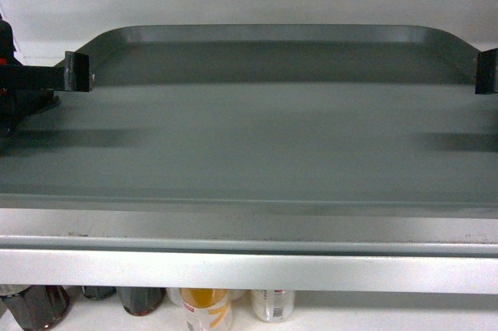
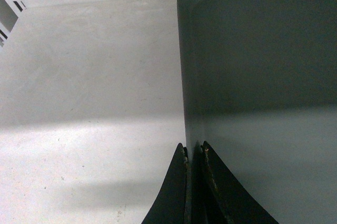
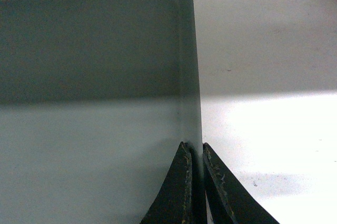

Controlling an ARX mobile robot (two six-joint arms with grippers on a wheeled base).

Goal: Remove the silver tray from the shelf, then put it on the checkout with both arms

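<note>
The silver tray (image 1: 257, 136) fills the head view, lying on the white shelf whose silvery front strip (image 1: 249, 269) runs below it. My left gripper (image 1: 78, 72) is shut on the tray's left rim. The left wrist view has its two black fingers pinching that rim (image 2: 190, 103), left gripper (image 2: 193, 153). At the right edge my right gripper (image 1: 486, 71) is shut on the right rim. In the right wrist view its fingers clamp the rim (image 3: 190, 92), right gripper (image 3: 192, 150). The checkout is out of view.
White shelf board lies beside the tray on the left (image 2: 89, 92) and on the right (image 3: 268, 76). Below the front strip stand several bottles and cans (image 1: 206, 308). A white back wall (image 1: 249, 0) rises behind the tray.
</note>
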